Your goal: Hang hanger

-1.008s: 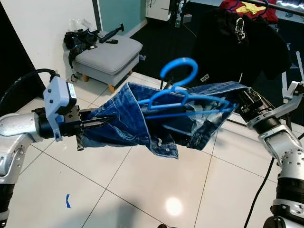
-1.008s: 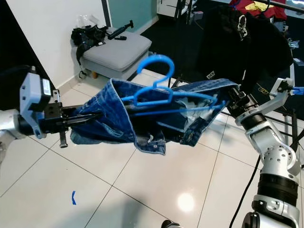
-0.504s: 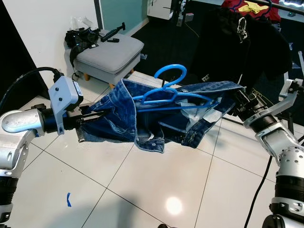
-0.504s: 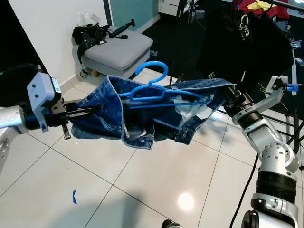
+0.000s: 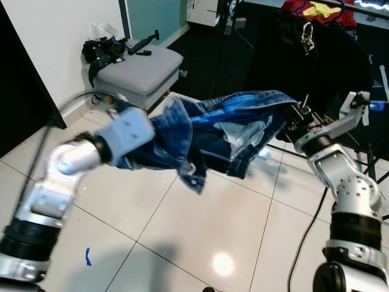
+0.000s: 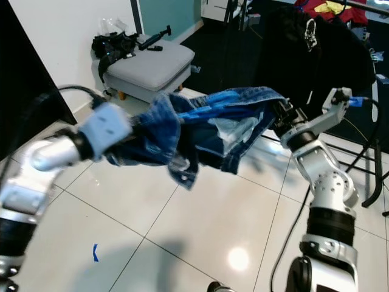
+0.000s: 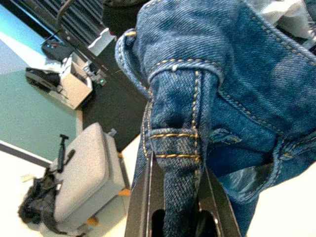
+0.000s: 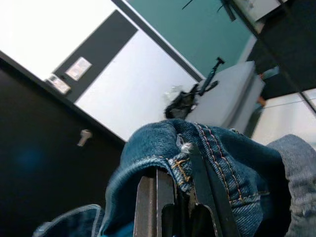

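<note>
A pair of blue jeans [image 5: 206,131] hangs stretched in the air between my two grippers. Of the blue plastic hanger [image 5: 220,109] inside them, a blurred streak along the top fold is visible. My left gripper [image 7: 176,165] is shut on a denim waistband fold with a belt loop; that arm's wrist [image 5: 129,130] is motion-blurred at the jeans' left end. My right gripper [image 8: 173,173] is shut on the denim edge at the jeans' right end [image 5: 290,118].
A grey ottoman [image 5: 141,70] with black gear on it stands at the back left by the white wall. Dark garments [image 5: 322,55] hang on a rack behind the right arm. White floor tiles carry a blue tape mark [image 5: 87,256].
My left arm has swung to the right, now blurred. The jeans have twisted, and the hanger's hook that stood above them has dropped out of sight. The right gripper rose slightly.
</note>
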Robot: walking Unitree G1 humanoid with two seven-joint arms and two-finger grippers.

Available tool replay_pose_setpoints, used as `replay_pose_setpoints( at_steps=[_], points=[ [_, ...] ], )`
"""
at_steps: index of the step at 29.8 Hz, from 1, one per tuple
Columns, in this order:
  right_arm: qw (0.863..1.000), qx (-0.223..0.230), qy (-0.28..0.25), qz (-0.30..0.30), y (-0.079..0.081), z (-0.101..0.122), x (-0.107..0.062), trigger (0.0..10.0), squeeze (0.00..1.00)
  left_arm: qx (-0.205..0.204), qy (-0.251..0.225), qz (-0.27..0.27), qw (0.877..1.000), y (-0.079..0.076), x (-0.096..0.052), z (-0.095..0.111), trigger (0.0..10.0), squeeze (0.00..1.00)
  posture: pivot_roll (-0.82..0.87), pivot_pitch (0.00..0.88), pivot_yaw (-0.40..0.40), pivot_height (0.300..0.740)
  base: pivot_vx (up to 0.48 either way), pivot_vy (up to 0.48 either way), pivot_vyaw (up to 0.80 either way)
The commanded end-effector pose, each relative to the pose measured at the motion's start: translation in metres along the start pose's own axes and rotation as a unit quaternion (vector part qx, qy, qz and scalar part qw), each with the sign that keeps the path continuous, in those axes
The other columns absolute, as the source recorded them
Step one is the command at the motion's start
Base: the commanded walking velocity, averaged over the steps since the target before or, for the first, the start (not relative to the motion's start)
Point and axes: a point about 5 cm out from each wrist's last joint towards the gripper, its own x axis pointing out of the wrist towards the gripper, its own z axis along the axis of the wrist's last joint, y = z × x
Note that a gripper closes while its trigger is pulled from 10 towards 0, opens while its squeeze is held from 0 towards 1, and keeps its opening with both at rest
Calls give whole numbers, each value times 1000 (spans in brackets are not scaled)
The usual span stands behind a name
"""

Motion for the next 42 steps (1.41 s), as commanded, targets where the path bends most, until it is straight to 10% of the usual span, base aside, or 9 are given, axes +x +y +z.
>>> replay_pose_setpoints(
  at_steps=[1, 10, 20, 22, 23, 27, 28, 38, 42],
  points=[
    [1000, -13, -7, 9, 8, 2, 3, 0, 0, 14, -1, 13, 1000, -1, 0, 3, 10000, 0, 72, 147, -36, 740, 0, 0, 0],
    [999, -32, 33, 20, 34, -31, 29, 0, 0, -10, -26, 55, 998, -17, 16, 20, 10000, 0, 77, 142, -44, 740, 0, 0, 0],
    [967, -108, 229, -13, 36, -105, 3, 275, 0, -117, 17, 224, 967, 23, 6, 0, 10000, 0, 62, 150, -51, 740, 0, 0, 0],
    [964, -126, 233, -23, 32, -106, 2, 2588, 0, -120, 17, 230, 966, 23, 6, -1, 10000, 0, 60, 151, -51, 740, 0, 0, 0],
    [961, -145, 232, -39, 25, -104, 0, 10000, 0, -128, 15, 236, 963, 25, 5, -1, 10000, 0, 60, 150, -52, 740, 0, 0, 0],
    [959, -171, 218, -57, 15, -97, -2, 10000, 0, -145, 12, 246, 958, 27, 5, 0, 10000, 0, 58, 151, -53, 740, 0, 0, 0],
    [961, -175, 209, -51, 15, -92, -3, 10000, 1000, -153, 10, 250, 956, 27, 4, 0, 10000, 0, 58, 151, -53, 740, 0, 0, 0],
    [954, -193, 224, 48, 27, -73, -16, 10000, 1000, -196, -19, 248, 948, 34, 0, -3, 10000, 0, 57, 148, -57, 740, 0, 0, 0],
    [932, -221, 217, 189, 46, -50, -39, 10000, 1000, -204, -39, 217, 954, 41, -8, -10, 10000, 0, 47, 148, -57, 740, 0, 0, 0]
  ],
)
